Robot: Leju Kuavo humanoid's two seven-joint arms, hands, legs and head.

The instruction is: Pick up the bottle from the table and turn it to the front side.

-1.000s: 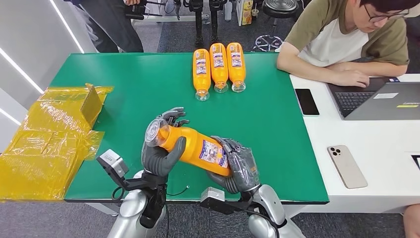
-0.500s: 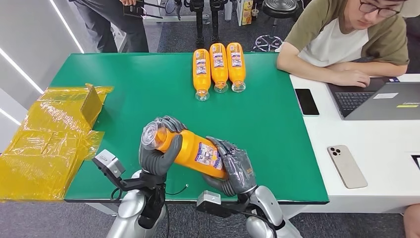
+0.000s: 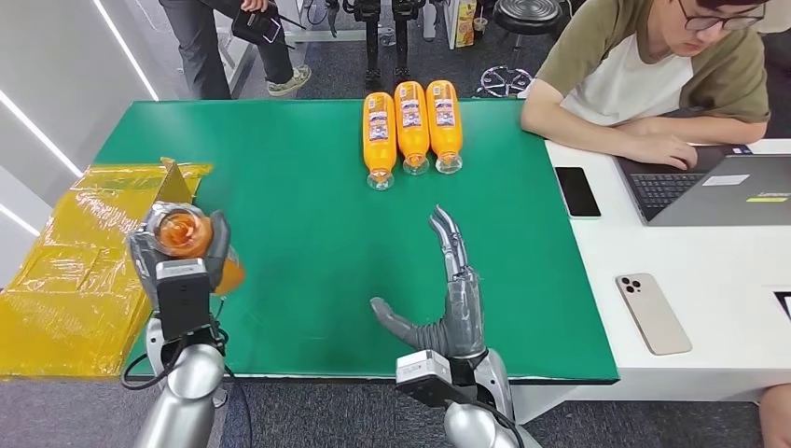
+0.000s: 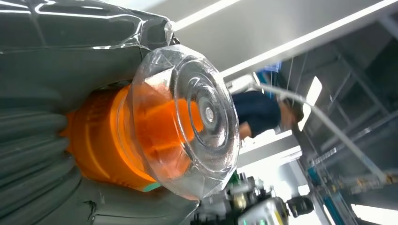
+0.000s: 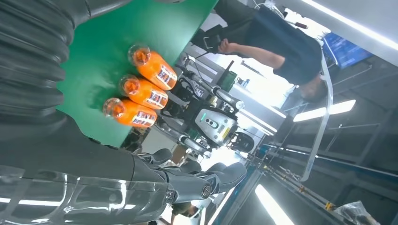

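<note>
My left hand (image 3: 177, 257) grips an orange bottle (image 3: 185, 235) and holds it raised over the table's left front corner, its clear cap end facing the head camera. In the left wrist view the bottle (image 4: 155, 126) sits close in my left hand (image 4: 42, 154), clear cap outward. My right hand (image 3: 446, 299) stands open above the green table (image 3: 280, 177) near the front edge, fingers stretched upward and thumb out to the side, holding nothing. My right hand's fingers (image 5: 206, 180) are extended in the right wrist view.
Three more orange bottles (image 3: 410, 129) lie side by side at the table's far edge, the same bottles (image 5: 141, 89) seen from the right wrist. Yellow plastic wrapping (image 3: 84, 252) lies left. A person (image 3: 653, 75) sits at a white desk with a laptop (image 3: 718, 187) and two phones (image 3: 653, 313).
My right hand has let go of the bottle and opened. My left hand has carried the bottle left and up, turning its clear cap toward the camera.
</note>
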